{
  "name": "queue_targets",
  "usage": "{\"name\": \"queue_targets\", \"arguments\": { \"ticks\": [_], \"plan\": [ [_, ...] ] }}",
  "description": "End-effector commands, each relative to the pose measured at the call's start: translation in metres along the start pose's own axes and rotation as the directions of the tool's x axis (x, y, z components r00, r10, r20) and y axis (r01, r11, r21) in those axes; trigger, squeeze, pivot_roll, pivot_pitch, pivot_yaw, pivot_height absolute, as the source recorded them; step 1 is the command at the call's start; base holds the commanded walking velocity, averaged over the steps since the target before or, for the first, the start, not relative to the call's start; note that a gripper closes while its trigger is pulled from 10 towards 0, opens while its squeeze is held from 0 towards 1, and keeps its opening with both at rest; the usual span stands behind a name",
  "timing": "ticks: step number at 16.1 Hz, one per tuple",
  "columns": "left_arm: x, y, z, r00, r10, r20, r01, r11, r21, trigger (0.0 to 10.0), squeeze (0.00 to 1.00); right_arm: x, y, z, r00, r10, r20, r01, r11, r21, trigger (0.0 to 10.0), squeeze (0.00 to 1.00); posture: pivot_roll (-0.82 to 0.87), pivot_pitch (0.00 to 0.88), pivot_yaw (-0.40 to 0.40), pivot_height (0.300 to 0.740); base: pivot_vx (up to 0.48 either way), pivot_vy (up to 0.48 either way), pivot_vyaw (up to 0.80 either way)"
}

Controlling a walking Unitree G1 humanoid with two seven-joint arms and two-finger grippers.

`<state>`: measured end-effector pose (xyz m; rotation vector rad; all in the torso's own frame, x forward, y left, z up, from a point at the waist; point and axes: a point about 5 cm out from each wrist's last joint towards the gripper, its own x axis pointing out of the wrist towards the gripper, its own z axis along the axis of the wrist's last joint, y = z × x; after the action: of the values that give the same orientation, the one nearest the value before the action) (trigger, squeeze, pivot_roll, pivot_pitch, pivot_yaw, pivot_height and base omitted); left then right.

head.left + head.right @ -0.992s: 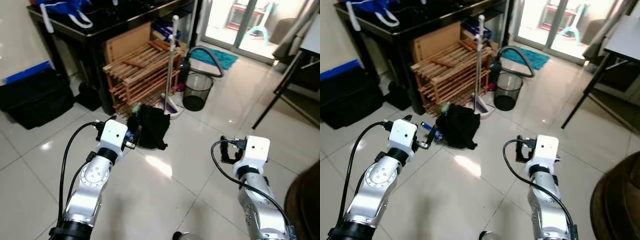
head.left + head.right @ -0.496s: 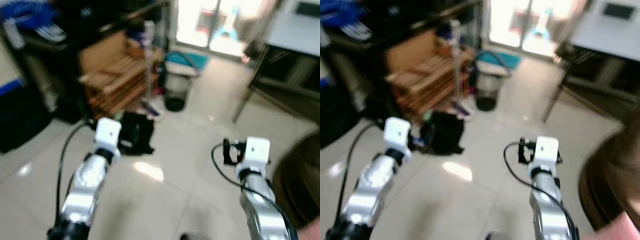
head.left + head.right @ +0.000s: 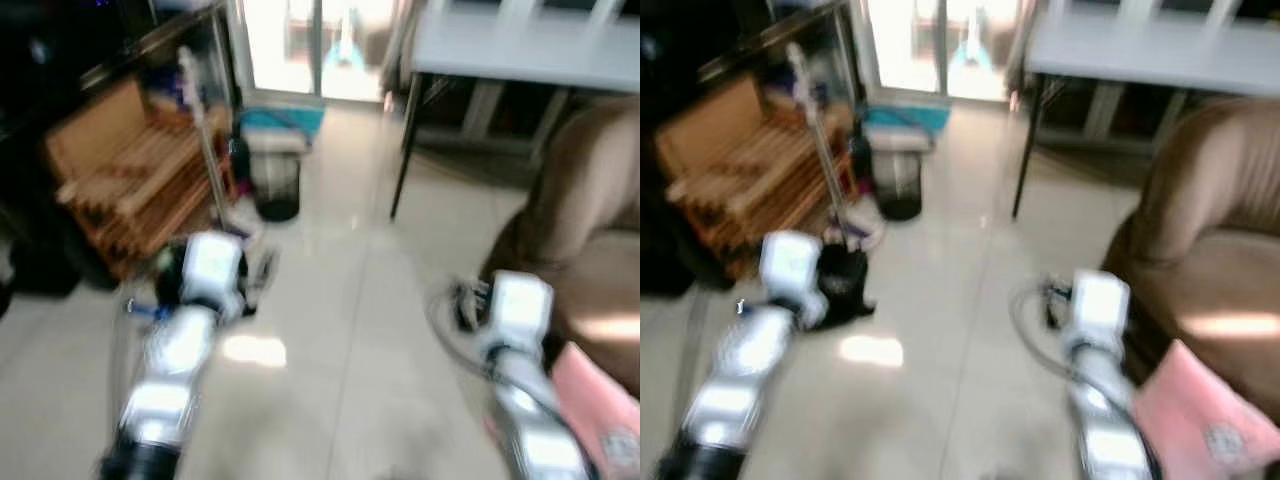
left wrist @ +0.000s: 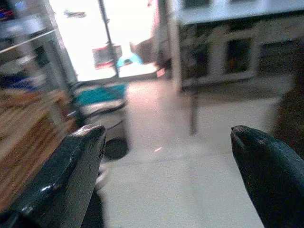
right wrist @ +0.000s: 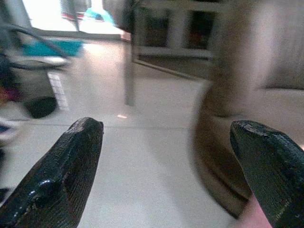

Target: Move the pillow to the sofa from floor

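Pink and soft-looking, the pillow (image 3: 1200,415) lies on the floor against the brown sofa (image 3: 1210,250), surely light and squashy, best pinched at a corner or edge, while left gripper (image 4: 166,171) and right gripper (image 5: 166,166) both gape wide, empty.

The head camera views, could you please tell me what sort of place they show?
Most likely a lived-in home living room: a brown sofa with a pink pillow at its foot, a glossy tiled floor, and a mesh waste bin beside a wooden rack.
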<state>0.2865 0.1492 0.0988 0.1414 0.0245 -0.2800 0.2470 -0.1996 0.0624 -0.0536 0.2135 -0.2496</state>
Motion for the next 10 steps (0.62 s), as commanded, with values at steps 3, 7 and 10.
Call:
{"name": "queue_targets", "arguments": {
  "ticks": [3, 7, 10],
  "plan": [
    [-0.0023, 0.0077, -0.0011, 1.0, 0.001, -0.003, -0.001, 0.999, 0.045, 10.0, 0.0, 0.0, 0.0063, 0.0051, 1.0, 0.008, 0.015, -0.008, 1.0, 0.007, 10.0, 0.0, -0.06, 0.004, 0.044, 0.74, 0.0, 0.0, -0.8],
    [-0.0031, 0.0042, 0.0007, 1.0, -0.018, 0.018, 0.017, 0.999, 0.029, 10.0, 0.0, 0.0002, 0.0061, 0.0049, 1.0, 0.005, 0.01, -0.005, 1.0, 0.003, 10.0, 0.0, -0.06, 0.003, 0.042, 0.74, 0.146, 0.0, -0.8],
    [-0.003, 0.0067, -0.0005, 1.0, -0.007, 0.008, 0.007, 0.999, 0.037, 10.0, 0.0, 0.001, 0.007, 0.006, 1.0, 0.01, 0.009, -0.01, 1.0, -0.019, 10.0, 0.0, -0.06, 0.01, 0.039, 0.74, 0.379, 0.0, -0.8]
  ]
}}
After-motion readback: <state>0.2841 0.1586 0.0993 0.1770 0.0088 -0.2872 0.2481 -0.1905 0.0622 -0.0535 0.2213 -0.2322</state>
